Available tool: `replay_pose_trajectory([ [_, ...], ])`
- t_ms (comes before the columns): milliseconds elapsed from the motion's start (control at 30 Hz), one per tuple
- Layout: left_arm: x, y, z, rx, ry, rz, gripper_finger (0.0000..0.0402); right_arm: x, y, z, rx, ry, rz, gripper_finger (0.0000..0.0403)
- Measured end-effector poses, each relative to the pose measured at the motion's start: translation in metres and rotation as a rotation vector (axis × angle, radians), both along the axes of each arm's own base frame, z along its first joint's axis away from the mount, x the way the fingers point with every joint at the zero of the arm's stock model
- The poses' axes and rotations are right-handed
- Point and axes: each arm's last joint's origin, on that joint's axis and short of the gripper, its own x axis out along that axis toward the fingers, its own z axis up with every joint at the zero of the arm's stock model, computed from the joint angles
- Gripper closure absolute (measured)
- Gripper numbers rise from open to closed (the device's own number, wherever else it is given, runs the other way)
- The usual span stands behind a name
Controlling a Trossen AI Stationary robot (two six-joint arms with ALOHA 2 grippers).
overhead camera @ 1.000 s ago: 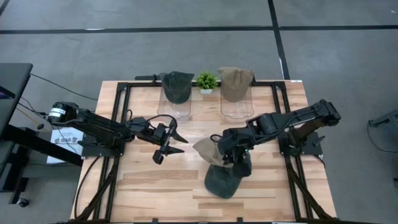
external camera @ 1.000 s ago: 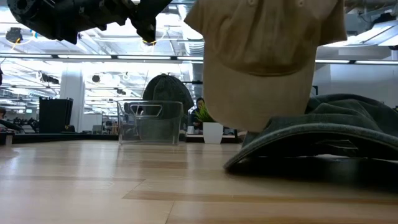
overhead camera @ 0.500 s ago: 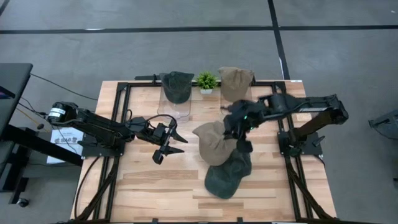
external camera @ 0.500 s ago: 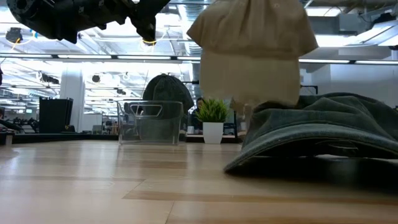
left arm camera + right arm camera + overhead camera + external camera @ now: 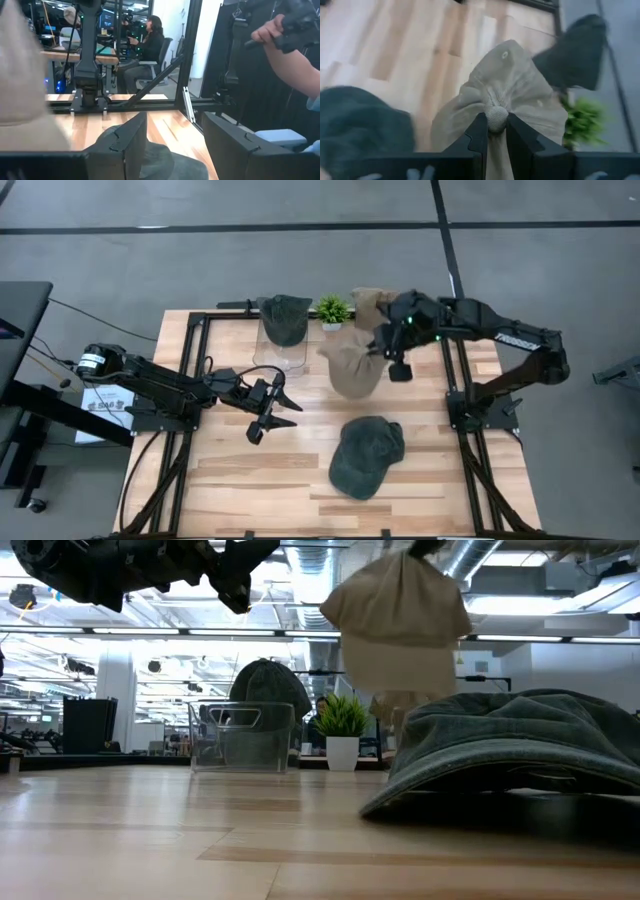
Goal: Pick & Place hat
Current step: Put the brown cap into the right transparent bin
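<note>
A tan cap (image 5: pixel 350 365) hangs from my right gripper (image 5: pixel 384 348), which is shut on it over the table's far half; in the low view the tan cap (image 5: pixel 400 625) is clear of the wood. A dark green cap (image 5: pixel 365 457) lies crown-up on the table nearer the front edge. My left gripper (image 5: pixel 275 412) waits open above the table's left middle, touching nothing. A second green cap (image 5: pixel 283 320) and a second tan cap (image 5: pixel 372 302) sit on clear stands at the far edge. My right gripper (image 5: pixel 495 135) pinches the tan cap at the button on top of its crown (image 5: pixel 496 117), between the two fingers (image 5: pixel 477 134). The fingers come from above, pointing down. Crown cloth bunches around the button, and the cap hangs below, lifted clear of the table.
A small potted plant (image 5: pixel 332 310) stands between the two stands at the far edge. The left clear stand (image 5: pixel 240 735) shows in the low view. Black frame rails run along both table sides. A person's arm (image 5: pixel 295 60) shows in the room beyond the table.
My right gripper has risen and travelled toward the table's far edge, carrying the tan cap from just above the green cap to beside the right stand. The tan cap has swung up and away. The green cap has stayed where it was.
</note>
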Motion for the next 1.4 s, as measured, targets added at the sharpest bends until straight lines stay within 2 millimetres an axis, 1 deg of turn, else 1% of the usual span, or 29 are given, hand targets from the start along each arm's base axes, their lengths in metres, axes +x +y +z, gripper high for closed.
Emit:
replay_pose_trajectory([
  [167, 0.0, 0.0, -0.001, -0.001, 0.015, 0.0, 0.0213, -0.008, -0.031, 0.0, -0.094, 0.017, -0.023, 0.0365],
  [367, 0.0, -0.001, -0.003, -0.024, 0.045, -0.004, 0.0213, -0.023, -0.066, 0.0, -0.171, 0.03, -0.027, 0.0365],
  [600, 0.0, -0.002, -0.004, -0.026, 0.048, -0.008, 0.0213, -0.042, -0.097, 0.0, -0.229, 0.027, 0.003, 0.0365],
  [767, -0.001, 0.0, -0.002, -0.016, 0.032, -0.003, 0.0213, -0.054, -0.112, 0.0, -0.25, 0.027, -0.009, 0.0365],
  [1033, -0.005, 0.01, 0.008, -0.016, -0.018, 0.036, 0.0213, -0.072, -0.131, 0.0, -0.288, 0.051, -0.066, 0.0365],
  [1200, -0.005, 0.019, 0.011, -0.018, -0.038, 0.074, 0.0213, -0.078, -0.136, -0.001, -0.283, 0.067, -0.087, 0.0365],
  [1400, -0.004, 0.03, 0.013, -0.018, -0.058, 0.121, 0.0213, -0.078, -0.14, -0.01, -0.219, 0.126, -0.089, 0.0365],
])
